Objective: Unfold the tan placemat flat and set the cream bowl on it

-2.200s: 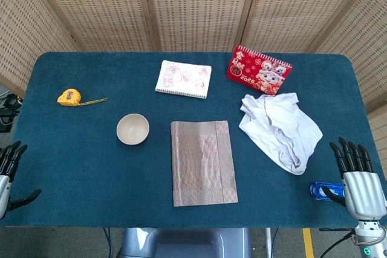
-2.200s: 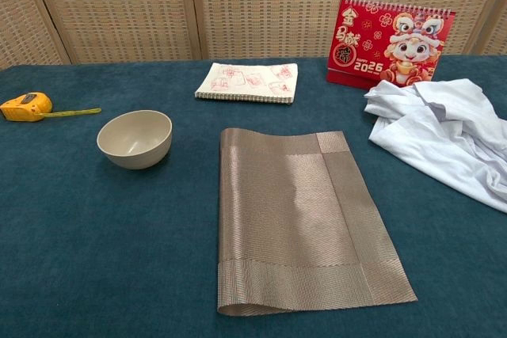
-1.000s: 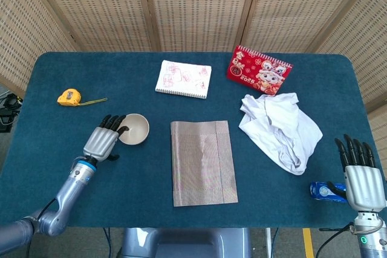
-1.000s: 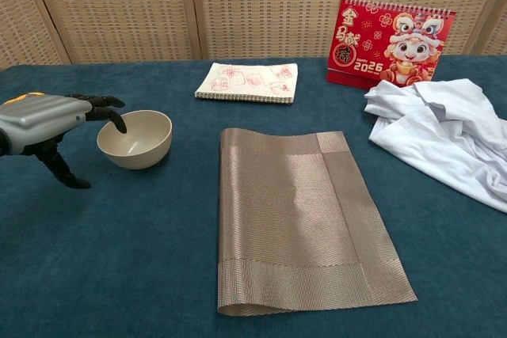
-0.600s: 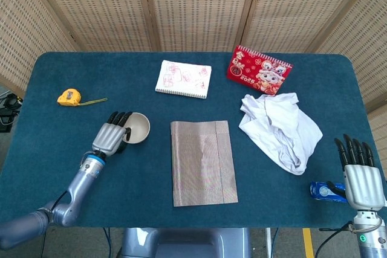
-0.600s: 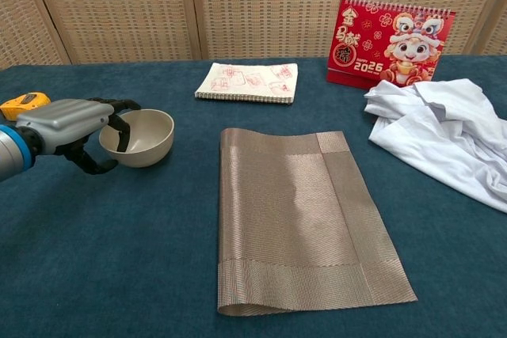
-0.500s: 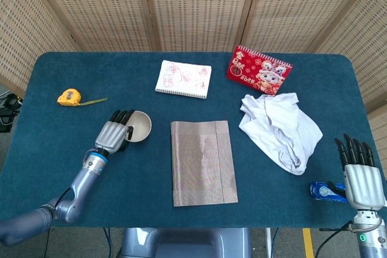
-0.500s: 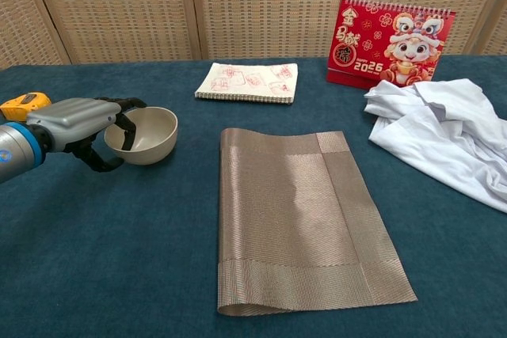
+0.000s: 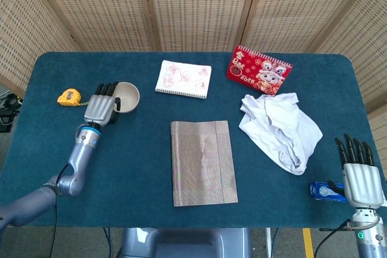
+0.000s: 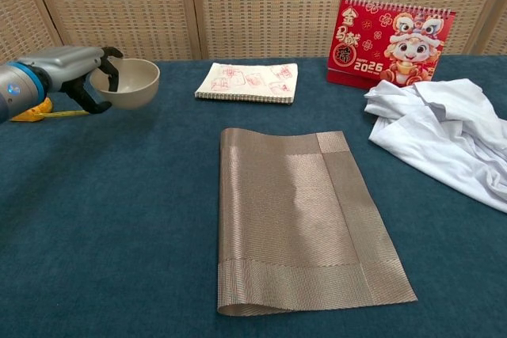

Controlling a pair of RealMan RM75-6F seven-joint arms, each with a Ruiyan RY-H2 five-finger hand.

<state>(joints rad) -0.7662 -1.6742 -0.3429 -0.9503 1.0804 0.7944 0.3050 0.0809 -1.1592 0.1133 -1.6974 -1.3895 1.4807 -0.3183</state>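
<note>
The tan placemat (image 9: pixel 202 162) (image 10: pixel 301 219) lies folded in half at the middle of the blue table. My left hand (image 9: pixel 99 108) (image 10: pixel 65 65) grips the cream bowl (image 9: pixel 126 96) (image 10: pixel 127 83) by its left rim and holds it above the table, far left of the mat and near the yellow tape measure. My right hand (image 9: pixel 360 175) hangs at the table's near right corner with its fingers straight and apart, holding nothing. It does not show in the chest view.
A yellow tape measure (image 9: pixel 69 96) (image 10: pixel 32 110) lies at the left. A sketch pad (image 9: pixel 183 79) (image 10: pixel 249 82) and a red calendar (image 9: pixel 259 69) (image 10: pixel 394 43) stand at the back. White cloth (image 9: pixel 280 129) (image 10: pixel 444 140) is heaped at the right. A blue object (image 9: pixel 327 190) lies by my right hand.
My left hand came in from the left, took hold of the bowl's rim, then lifted it and carried it back and to the left. The mat and right hand have hardly moved.
</note>
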